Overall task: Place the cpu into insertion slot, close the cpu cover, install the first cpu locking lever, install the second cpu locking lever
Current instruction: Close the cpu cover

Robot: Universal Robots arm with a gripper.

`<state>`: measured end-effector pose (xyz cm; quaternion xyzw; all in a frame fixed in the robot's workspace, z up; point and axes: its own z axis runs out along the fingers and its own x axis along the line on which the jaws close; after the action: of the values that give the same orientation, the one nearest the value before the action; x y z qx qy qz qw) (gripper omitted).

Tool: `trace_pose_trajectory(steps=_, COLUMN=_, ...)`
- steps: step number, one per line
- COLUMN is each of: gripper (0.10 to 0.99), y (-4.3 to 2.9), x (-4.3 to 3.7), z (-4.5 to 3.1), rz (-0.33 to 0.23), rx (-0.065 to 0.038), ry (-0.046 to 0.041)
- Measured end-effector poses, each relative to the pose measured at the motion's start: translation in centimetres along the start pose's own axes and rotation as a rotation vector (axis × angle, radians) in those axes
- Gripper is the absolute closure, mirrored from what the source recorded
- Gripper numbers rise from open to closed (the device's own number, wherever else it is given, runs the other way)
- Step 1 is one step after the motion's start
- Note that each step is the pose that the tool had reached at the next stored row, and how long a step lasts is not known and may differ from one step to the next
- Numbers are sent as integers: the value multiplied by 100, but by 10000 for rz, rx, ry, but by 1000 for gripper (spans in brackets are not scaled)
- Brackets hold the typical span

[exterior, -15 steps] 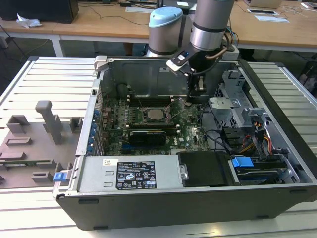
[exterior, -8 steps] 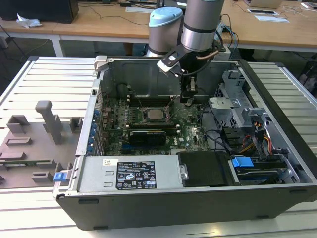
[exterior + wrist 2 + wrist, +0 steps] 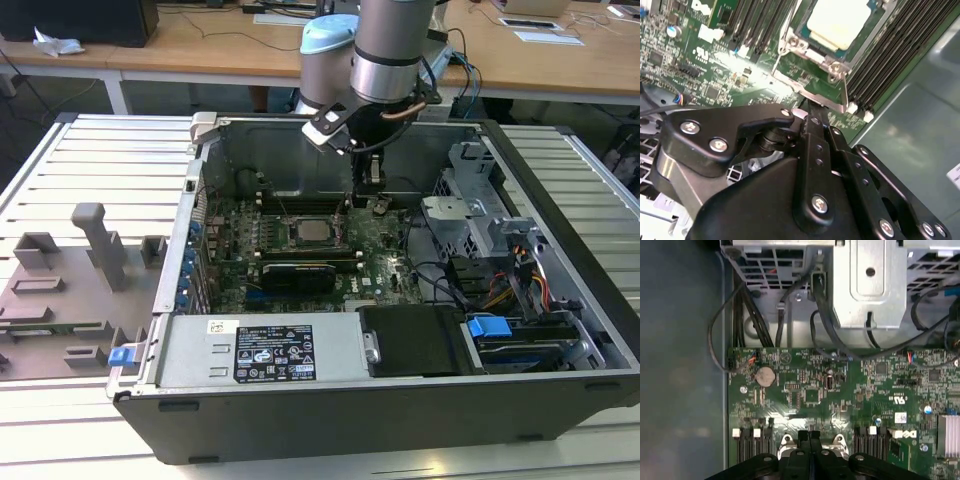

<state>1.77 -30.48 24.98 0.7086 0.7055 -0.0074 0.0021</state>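
The cpu (image 3: 312,230) (image 3: 840,20) lies flat in the insertion slot (image 3: 293,243) on the green motherboard (image 3: 385,262), its pale metal top showing. The cpu cover (image 3: 834,64), a silver frame, stands open beside it. A thin wire locking lever (image 3: 779,52) stands beside the socket, and a silver bar (image 3: 826,103) runs along the socket edge nearest the gripper. My gripper (image 3: 370,200) (image 3: 809,111) (image 3: 810,434) hangs just above the board on the exterior view's right of the socket. Its black fingers are pressed together, their tips at that silver bar. They do not pinch it.
Long black memory slots (image 3: 890,55) flank the socket. A black card (image 3: 297,275) sits in front of it. A metal drive cage (image 3: 470,215) with black cables (image 3: 825,330) is close on the exterior view's right. The case walls (image 3: 300,140) enclose the board. A grey fixture (image 3: 60,290) lies outside.
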Motion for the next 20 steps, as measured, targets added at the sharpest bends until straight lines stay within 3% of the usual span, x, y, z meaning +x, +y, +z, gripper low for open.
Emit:
trace_pose_trajectory(steps=11, gripper=980, y=-192, x=-1, z=2, rz=-1, rx=0, ry=0)
trace_pose_trajectory(steps=14, gripper=980, y=-215, x=-1, z=2, rz=-2, rx=0, ry=0)
trace_pose_trajectory(steps=20, gripper=980, y=-365, x=-1, z=9, rz=-1, rx=-1, ry=1)
